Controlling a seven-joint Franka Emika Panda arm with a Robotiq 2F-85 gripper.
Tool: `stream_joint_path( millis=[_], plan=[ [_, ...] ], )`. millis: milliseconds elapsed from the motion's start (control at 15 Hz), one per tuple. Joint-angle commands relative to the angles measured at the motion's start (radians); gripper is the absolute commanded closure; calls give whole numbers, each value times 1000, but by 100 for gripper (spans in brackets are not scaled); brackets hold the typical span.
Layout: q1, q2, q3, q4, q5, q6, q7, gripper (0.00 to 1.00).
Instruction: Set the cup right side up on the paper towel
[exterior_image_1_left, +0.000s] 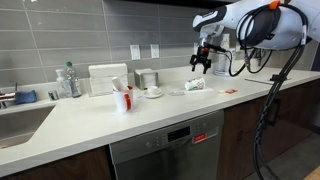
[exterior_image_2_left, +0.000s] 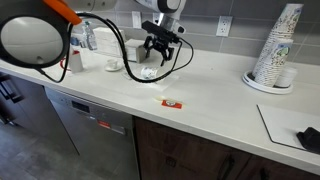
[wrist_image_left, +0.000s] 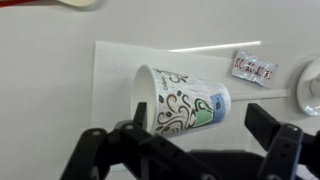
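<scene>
A paper cup (wrist_image_left: 180, 100) with black swirls and a green and blue patch lies on its side on a white paper towel (wrist_image_left: 115, 70) on the counter. In the wrist view its open mouth faces left. My gripper (wrist_image_left: 190, 135) is open and hovers above the cup, fingers either side of it, not touching. In both exterior views the gripper (exterior_image_1_left: 202, 62) (exterior_image_2_left: 158, 47) hangs over the cup (exterior_image_1_left: 194, 85) (exterior_image_2_left: 148, 72) and the towel.
A small red packet (wrist_image_left: 252, 67) lies just off the towel, also seen near the counter edge (exterior_image_2_left: 171, 102). A stack of paper cups (exterior_image_2_left: 276, 45) stands on a plate. A sink (exterior_image_1_left: 20, 118), bottles, a white and red cup (exterior_image_1_left: 123, 98) and a saucer (exterior_image_1_left: 153, 92) sit along the counter.
</scene>
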Motion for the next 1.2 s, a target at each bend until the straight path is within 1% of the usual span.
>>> stream_joint_path(
  millis=[0, 267, 467, 533, 667, 733, 1000, 1133],
  plan=[
    [-42, 53, 47, 14, 79, 28, 1, 0],
    [-58, 85, 55, 17, 116, 70, 9, 0],
    [-72, 100, 74, 18, 157, 94, 11, 0],
    [-76, 101, 80, 17, 170, 96, 11, 19],
    [-82, 104, 89, 16, 190, 92, 10, 32],
    [-86, 103, 92, 15, 199, 87, 10, 42],
    [-100, 97, 97, 13, 220, 80, 13, 74],
    [-105, 88, 94, 13, 220, 71, 9, 88]
  ],
)
